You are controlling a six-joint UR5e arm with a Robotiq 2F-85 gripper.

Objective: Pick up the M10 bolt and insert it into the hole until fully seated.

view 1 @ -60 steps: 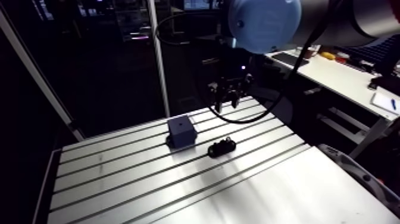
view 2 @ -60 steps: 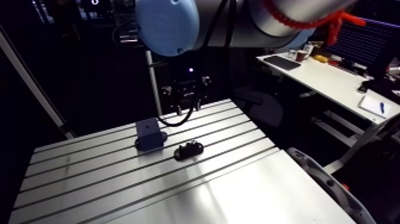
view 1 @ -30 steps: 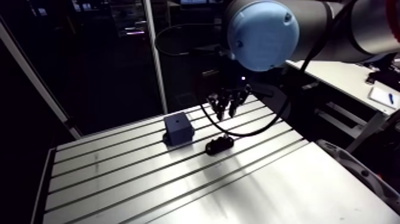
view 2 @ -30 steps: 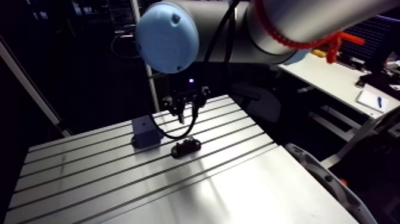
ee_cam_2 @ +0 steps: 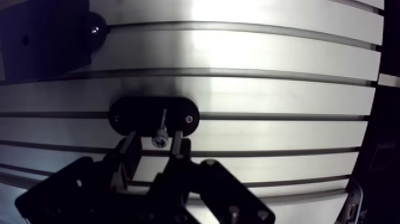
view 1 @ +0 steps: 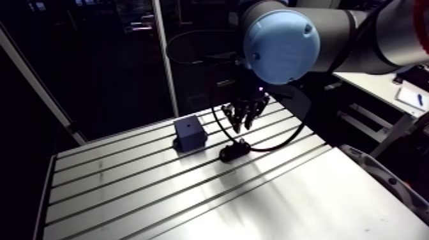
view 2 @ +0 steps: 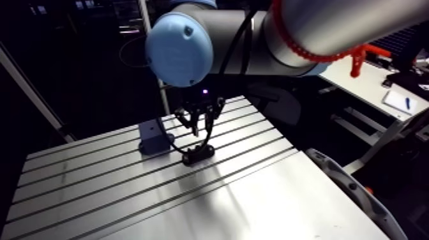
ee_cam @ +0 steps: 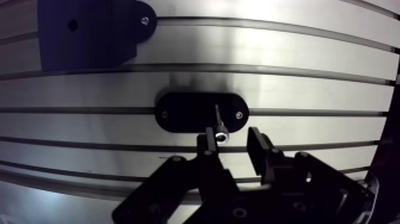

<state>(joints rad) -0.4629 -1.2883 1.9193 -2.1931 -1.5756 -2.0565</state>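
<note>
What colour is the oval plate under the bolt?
The oval plate is black; wrist view shows it best.

Silver slotted table (ee_cam: 297, 83), black holder (ee_cam: 184, 113), blue-grey block (view 1: 190, 132), silver bolt (ee_cam: 219, 125)

Hand (ee_cam: 232, 137) low and vertical, fingers (ee_cam: 259, 146) apart.

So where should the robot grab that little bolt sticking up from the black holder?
Probably by its head, from straight above. The bolt seems to stand upright in the oval holder, head up, its lower end in the holder. The end effector hangs open over it, a finger on each side.
</note>
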